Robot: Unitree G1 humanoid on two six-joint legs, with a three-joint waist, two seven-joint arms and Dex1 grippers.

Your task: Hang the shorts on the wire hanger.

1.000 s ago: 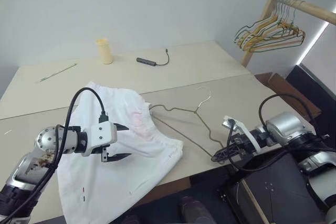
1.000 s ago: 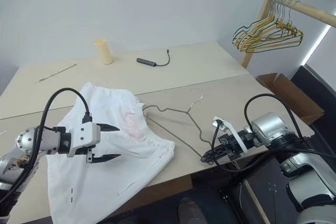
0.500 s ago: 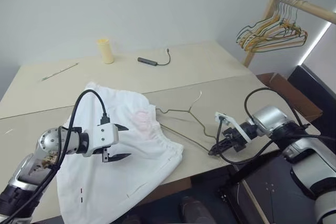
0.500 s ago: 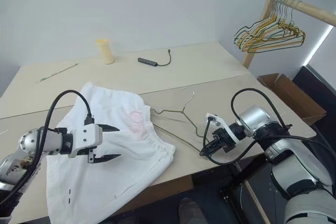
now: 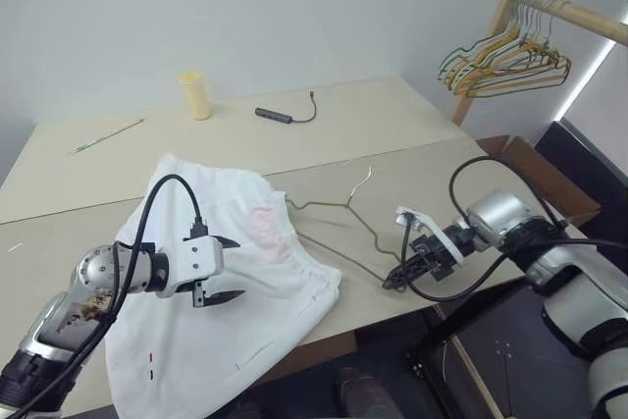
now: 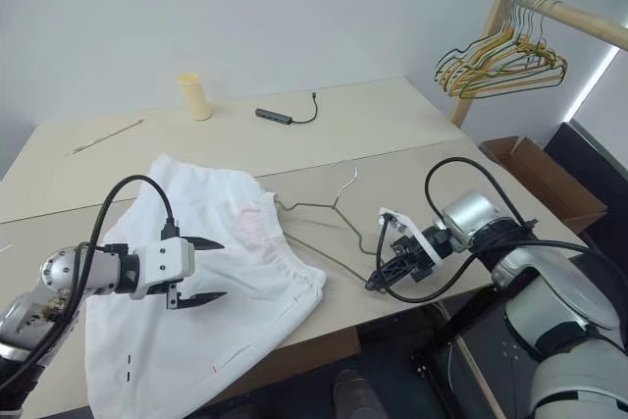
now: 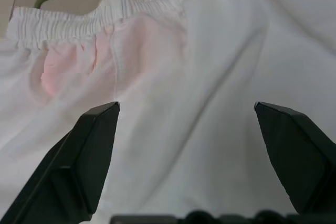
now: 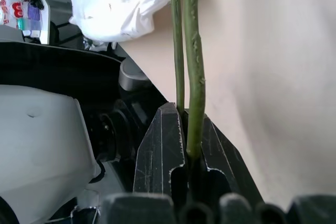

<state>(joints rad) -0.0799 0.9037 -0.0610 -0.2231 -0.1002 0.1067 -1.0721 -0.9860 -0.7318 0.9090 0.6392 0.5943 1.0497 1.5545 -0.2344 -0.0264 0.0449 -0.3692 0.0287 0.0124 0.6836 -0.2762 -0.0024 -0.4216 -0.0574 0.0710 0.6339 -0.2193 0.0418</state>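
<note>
The white shorts (image 5: pixel 211 193) lie spread on the table (image 5: pixel 422 125), waistband toward the right, with a faint pink smudge (image 7: pixel 79 61) near it. My left gripper (image 5: pixel 238 268) hovers open just over the cloth, nothing between its fingers (image 7: pixel 79 166). The thin olive wire hanger (image 5: pixel 349 203) lies flat right of the shorts, its hook pointing to the far side. One end of it reaches the waistband. My right gripper (image 5: pixel 392 282) is shut on the wire hanger's near corner by the table's front edge. The right wrist view shows the wire (image 8: pixel 193 66) running out from between the closed jaws.
A yellow cup (image 5: pixel 195 95), a dark adapter with cable (image 5: pixel 275 116) and a thin green stick (image 5: pixel 108 134) lie at the back of the table. A wooden rack with bunched coloured hangers (image 5: pixel 510 56) stands at the far right, above a cardboard box (image 5: pixel 520 159).
My right gripper has moved left along the front edge, dragging the wire hanger a little toward the shorts. The left gripper has stayed put, open.
</note>
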